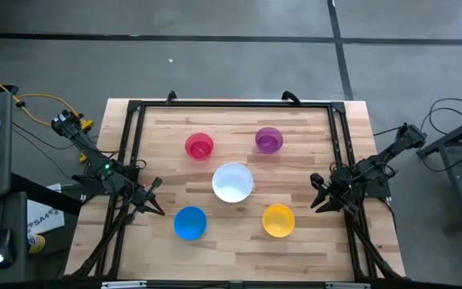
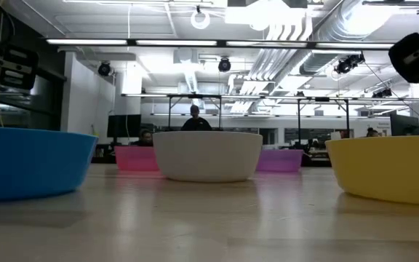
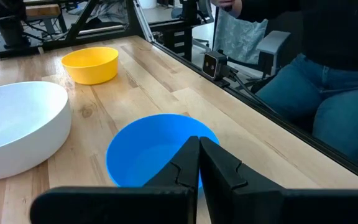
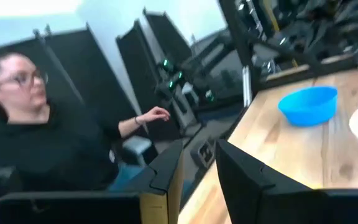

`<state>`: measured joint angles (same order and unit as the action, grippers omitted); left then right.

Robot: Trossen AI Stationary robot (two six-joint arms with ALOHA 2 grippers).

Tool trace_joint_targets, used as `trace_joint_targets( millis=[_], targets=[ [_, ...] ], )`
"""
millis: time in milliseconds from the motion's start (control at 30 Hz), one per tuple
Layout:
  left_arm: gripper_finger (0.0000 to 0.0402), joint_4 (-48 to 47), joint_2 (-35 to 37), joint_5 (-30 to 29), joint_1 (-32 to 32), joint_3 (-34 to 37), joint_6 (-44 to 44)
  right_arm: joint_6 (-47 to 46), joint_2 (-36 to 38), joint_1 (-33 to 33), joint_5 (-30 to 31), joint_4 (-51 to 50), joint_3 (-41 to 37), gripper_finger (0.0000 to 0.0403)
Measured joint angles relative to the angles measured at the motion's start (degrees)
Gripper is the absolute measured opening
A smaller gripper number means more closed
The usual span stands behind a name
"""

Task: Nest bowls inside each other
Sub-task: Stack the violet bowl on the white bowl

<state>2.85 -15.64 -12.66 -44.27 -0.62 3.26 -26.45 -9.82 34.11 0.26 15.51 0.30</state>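
Observation:
Five bowls stand apart, each on its base on the wooden table. The white bowl [image 1: 233, 181] is in the middle, the pink-red bowl [image 1: 198, 146] and purple bowl [image 1: 269, 140] are behind it, and the blue bowl [image 1: 190, 223] and yellow bowl [image 1: 278, 220] are in front. My left gripper [image 1: 155, 201] hovers shut at the table's left side, its fingers [image 3: 199, 149] pointing over the blue bowl [image 3: 160, 146]. My right gripper [image 1: 315, 195] hovers open at the right side, beyond the yellow bowl, with nothing between its fingers [image 4: 199, 163].
A black metal frame [image 1: 231, 104] runs around the table's edges, with a small camera [image 3: 214, 62] on its near rail. A person [image 3: 328, 74] sits just beyond the near edge. Bare wood lies between the bowls.

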Motion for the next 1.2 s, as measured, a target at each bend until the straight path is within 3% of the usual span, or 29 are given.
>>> trace_joint_targets(
  millis=[133, 300, 533, 633, 1200],
  targets=[
    [0.0012, 0.00, -0.02, 0.00, 0.00, 0.00, 0.01, 0.10, 0.00, 0.00, 3.29, 1.28, 0.00, 0.0089],
    [0.0012, 0.00, -0.01, 0.00, 0.00, 0.00, 0.01, 8.99, 0.00, 0.02, 8.81, 4.46, 0.00, 0.0089],
    [0.0012, 0.00, 0.00, -0.05, 0.00, 0.00, -0.47, 13.02, 0.01, -0.58, 28.37, 7.39, 0.00, 0.0089],
    [0.0012, 0.00, 0.00, -0.05, 0.00, 0.00, -0.06, 13.33, 0.00, -1.64, 33.01, 7.19, 0.00, 0.0089],
    [0.0012, 0.02, 0.00, -0.53, 0.00, 0.00, -0.01, 14.30, 0.00, -10.63, 35.84, 6.97, 0.00, 0.0089]
  ],
)
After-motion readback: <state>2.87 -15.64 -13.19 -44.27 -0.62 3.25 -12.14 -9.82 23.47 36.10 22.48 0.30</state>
